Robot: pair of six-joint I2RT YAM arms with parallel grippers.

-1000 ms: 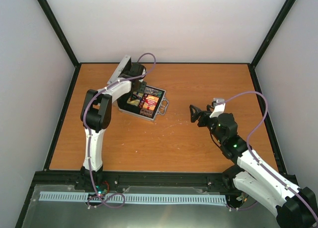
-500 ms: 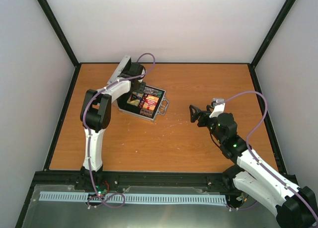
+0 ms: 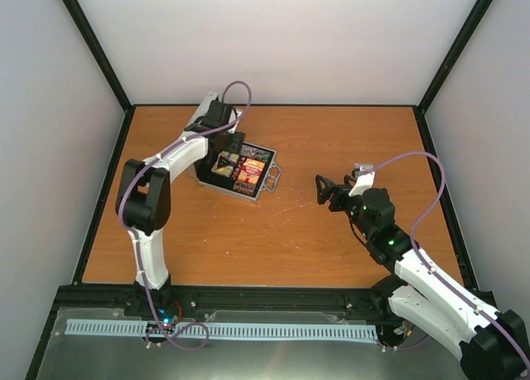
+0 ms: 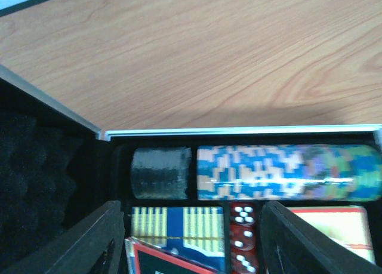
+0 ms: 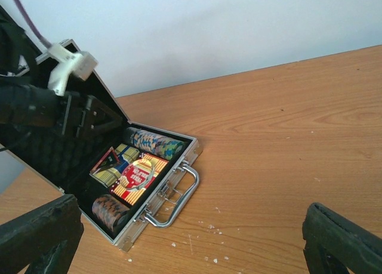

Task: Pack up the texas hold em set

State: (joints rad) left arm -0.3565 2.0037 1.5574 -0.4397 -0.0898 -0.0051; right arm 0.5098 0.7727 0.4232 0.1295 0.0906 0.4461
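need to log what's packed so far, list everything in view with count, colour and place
aluminium case: one, silver with black lining, open, left of centre, toward back of table
handle: one, metal, on the case front
striped chips: one long row, blue, white and mixed, back compartment
dark chips: one short stack, black, beside that row
brown chips: one short stack, opposite end of the case
card boxes: two, yellow, blue and red, middle
red dice: count unclear, white pips, between the boxes
table: one, orange-brown wood
left gripper: open, over the case contents
right gripper: open, right of the case
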